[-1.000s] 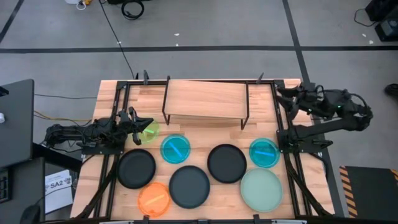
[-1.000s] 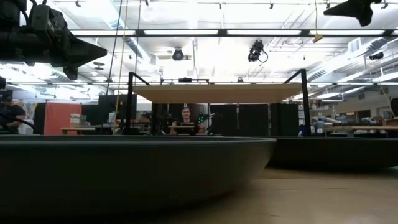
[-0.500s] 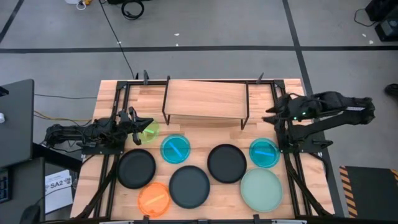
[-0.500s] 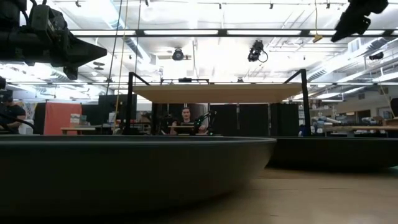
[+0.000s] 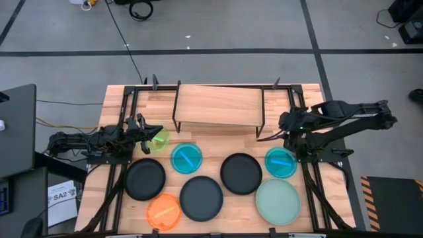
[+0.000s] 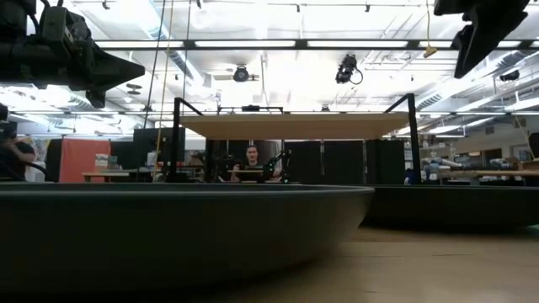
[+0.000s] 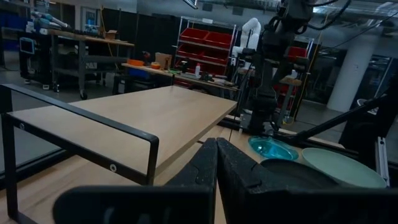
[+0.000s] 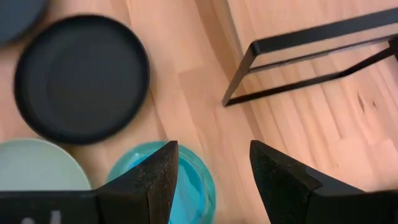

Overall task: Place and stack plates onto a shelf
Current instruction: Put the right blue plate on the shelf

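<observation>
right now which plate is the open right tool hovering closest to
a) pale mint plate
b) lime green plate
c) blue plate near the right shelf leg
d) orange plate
c: the right tool, fingers apart, hangs over the blue plate beside the shelf leg, as the high view also shows.

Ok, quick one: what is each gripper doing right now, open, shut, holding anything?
Left gripper: shut, holding nothing, above the table near the lime green plate.
Right gripper: open, empty, above the blue plate.
</observation>
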{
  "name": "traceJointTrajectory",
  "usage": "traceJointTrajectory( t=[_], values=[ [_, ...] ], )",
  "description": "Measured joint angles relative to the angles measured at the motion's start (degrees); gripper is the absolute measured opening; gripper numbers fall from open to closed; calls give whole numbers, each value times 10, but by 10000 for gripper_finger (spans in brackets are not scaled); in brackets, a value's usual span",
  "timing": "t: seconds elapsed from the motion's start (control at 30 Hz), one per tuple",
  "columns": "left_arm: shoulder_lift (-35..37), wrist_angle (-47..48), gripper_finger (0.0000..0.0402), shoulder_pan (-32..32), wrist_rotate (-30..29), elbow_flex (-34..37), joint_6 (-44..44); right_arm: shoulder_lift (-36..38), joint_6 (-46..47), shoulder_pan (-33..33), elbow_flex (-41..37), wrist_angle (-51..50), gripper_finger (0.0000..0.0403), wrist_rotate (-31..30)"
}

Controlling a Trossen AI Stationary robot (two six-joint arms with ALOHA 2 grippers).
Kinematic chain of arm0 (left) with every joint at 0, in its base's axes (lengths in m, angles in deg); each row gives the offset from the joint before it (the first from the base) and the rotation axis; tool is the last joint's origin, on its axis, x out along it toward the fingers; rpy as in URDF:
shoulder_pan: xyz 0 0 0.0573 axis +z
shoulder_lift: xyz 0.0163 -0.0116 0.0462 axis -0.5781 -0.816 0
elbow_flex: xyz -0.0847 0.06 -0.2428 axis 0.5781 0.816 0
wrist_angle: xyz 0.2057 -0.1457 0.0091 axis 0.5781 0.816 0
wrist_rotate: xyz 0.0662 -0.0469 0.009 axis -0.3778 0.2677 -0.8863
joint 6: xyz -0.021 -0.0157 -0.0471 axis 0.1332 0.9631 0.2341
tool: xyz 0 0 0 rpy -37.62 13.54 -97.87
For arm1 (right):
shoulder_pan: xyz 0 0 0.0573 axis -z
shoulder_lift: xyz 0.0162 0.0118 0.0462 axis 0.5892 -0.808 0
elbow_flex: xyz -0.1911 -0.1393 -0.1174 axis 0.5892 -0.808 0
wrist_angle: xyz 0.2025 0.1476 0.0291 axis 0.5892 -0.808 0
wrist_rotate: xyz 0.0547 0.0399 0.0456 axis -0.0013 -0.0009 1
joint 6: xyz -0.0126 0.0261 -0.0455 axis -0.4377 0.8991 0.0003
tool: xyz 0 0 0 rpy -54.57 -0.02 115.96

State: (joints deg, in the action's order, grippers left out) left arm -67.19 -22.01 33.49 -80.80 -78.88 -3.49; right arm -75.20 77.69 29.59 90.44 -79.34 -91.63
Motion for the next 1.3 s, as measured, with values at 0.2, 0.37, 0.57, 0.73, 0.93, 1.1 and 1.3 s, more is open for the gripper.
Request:
traceJointTrajectory(
  t=[0.2, 0.37, 0.57, 0.73, 0.93, 1.1, 1.3],
  values=[
    [0, 0, 11, 0, 0, 0, 0, -22, 20, 0, -28, 22, 204, 1],
    [0, 0, 11, 0, 0, 0, 0, -25, 16, 0, -89, 45, 203, 45],
    [0, 0, 11, 0, 0, 0, 0, -25, 2, 0, -140, 57, 203, 55],
    [0, 0, 11, 0, 0, 0, 0, -27, 2, 0, -178, 89, 203, 55],
    [0, 0, 11, 0, 0, 0, 0, -27, 2, 1, -234, 164, 203, 55],
    [0, 0, 11, 0, 0, 0, 0, -38, 12, 22, -255, 196, 203, 57],
    [0, 1, 11, 0, 0, 0, 0, -89, 4, 65, -257, 199, 203, 72]
  ],
)
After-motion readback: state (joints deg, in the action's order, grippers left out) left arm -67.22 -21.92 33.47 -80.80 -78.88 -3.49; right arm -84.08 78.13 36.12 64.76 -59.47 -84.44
